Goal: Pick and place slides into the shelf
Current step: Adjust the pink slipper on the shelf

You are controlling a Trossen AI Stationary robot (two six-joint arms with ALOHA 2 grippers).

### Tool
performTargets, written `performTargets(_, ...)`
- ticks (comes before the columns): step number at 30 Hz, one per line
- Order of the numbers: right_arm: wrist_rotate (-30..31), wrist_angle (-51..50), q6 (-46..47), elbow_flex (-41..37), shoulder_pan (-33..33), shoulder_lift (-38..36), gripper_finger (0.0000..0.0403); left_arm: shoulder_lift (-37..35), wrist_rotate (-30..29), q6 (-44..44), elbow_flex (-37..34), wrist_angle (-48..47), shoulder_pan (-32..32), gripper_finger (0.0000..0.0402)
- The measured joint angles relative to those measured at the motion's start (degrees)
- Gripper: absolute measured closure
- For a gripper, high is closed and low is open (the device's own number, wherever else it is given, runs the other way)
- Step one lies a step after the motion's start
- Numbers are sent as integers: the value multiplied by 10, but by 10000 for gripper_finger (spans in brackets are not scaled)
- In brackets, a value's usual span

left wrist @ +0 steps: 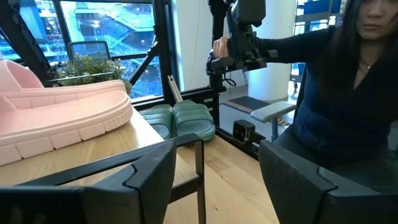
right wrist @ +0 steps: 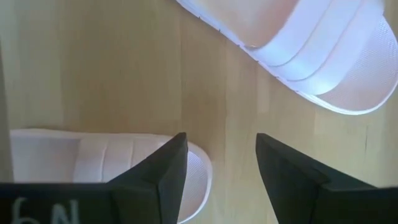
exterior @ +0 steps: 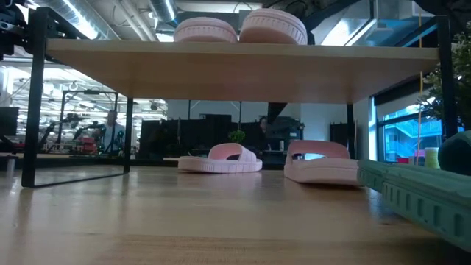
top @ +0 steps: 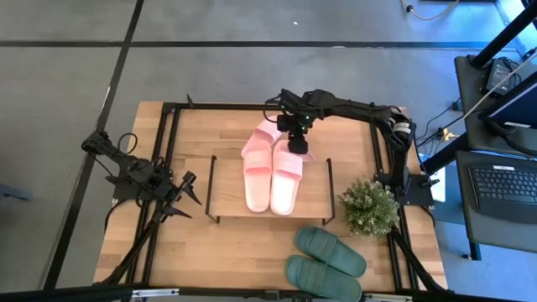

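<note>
Hovering right gripper (top: 295, 141), fingers apart and empty, over pink slides (right wrist: 311, 43) behind the shelf (top: 315, 197).
One pink pair (top: 271, 176) on shelf top; green pair (top: 325, 260) beside plant (top: 367, 207); left gripper (top: 186, 191) parted, idle by shelf's left end.

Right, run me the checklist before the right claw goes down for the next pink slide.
1. Right claw open and empty: ok.
2. Loose pink slide centred between its fingers: not ok, it lies off to one side.
3. Room on the shelf: ok, the pink pair fills the middle and bare board shows on both sides.
4. Left claw out of the way: ok, it is open beside the shelf's left end.
5. Green pair clear of the path: ok, it is at the table's near edge.
6. Person clear of the arms: ok.
</note>
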State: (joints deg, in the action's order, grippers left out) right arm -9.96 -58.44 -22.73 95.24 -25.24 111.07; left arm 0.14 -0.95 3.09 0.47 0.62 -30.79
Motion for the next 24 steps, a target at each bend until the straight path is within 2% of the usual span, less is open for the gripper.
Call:
performTargets(8,0,-3,37,0,0,0,212,0,0,0,0,0,0,180)
performTargets(24,2,-10,32,0,-1,1,212,0,0,0,0,0,0,180)
